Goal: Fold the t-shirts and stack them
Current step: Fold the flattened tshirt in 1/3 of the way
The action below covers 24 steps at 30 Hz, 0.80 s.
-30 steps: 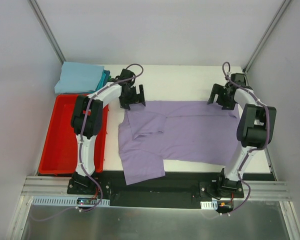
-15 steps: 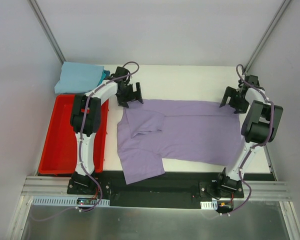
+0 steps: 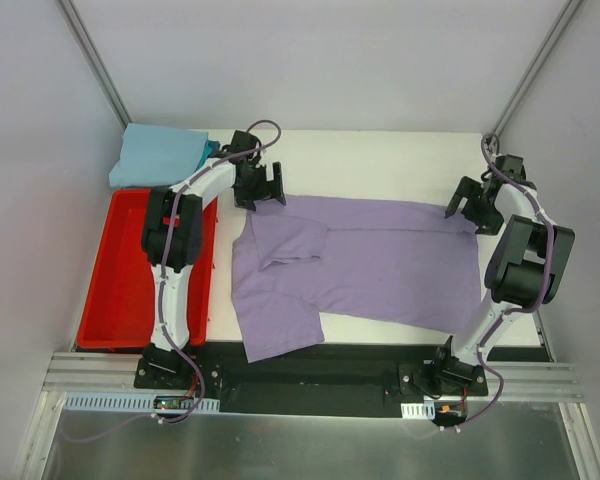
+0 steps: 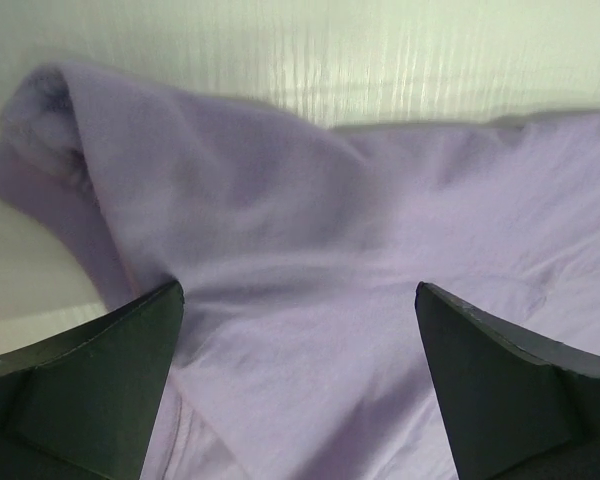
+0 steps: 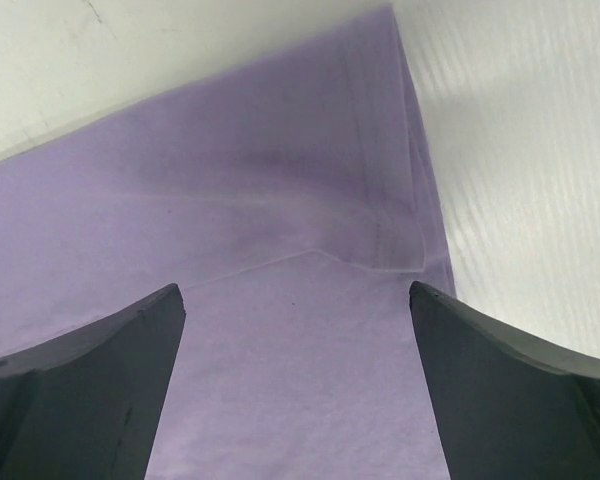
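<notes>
From above, the lavender t-shirt (image 3: 380,260) lies spread on the surface (image 3: 380,160), its far corners beneath the left end effector (image 3: 264,195) and right end effector (image 3: 467,210).

Left wrist: jaws wide apart, holding nothing. Bunched cloth lies just ahead, so a pinch could catch extra layers.

Right wrist: likewise open over the hem corner, where a shallow bite might slip off.
</notes>
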### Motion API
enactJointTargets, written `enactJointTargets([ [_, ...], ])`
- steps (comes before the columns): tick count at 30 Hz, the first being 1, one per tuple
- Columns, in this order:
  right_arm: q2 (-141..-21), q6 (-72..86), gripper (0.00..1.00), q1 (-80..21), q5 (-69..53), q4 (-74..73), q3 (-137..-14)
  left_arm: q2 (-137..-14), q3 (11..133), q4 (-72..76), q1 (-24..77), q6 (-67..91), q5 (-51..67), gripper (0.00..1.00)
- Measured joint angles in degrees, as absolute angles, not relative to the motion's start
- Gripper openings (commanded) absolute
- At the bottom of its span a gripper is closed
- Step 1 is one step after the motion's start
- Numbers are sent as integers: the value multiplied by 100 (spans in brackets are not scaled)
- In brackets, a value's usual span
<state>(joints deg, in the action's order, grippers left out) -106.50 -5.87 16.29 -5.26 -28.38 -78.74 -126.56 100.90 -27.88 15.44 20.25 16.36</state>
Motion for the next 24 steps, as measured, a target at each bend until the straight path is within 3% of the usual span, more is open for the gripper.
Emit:
enactJointTargets([
  [9, -10667, -198, 99, 1715, -746, -2633, -7614, -10825, 8385, -2707, 1933, 1984, 1057, 99],
  [15, -10838, -1, 92, 1728, -1020, -2331, -7594, -9271, 6893, -2438, 2383, 1977, 836, 99],
  [21, -10978, 248, 91, 1732, -1079, -2158, -7546, -9192, 6143, -2329, 2932, 1693, 716, 99],
  [24, -11002, 336, 89, 1734, -1061, -2115, -7500, -9325, 6101, -2316, 3124, 1603, 672, 92],
])
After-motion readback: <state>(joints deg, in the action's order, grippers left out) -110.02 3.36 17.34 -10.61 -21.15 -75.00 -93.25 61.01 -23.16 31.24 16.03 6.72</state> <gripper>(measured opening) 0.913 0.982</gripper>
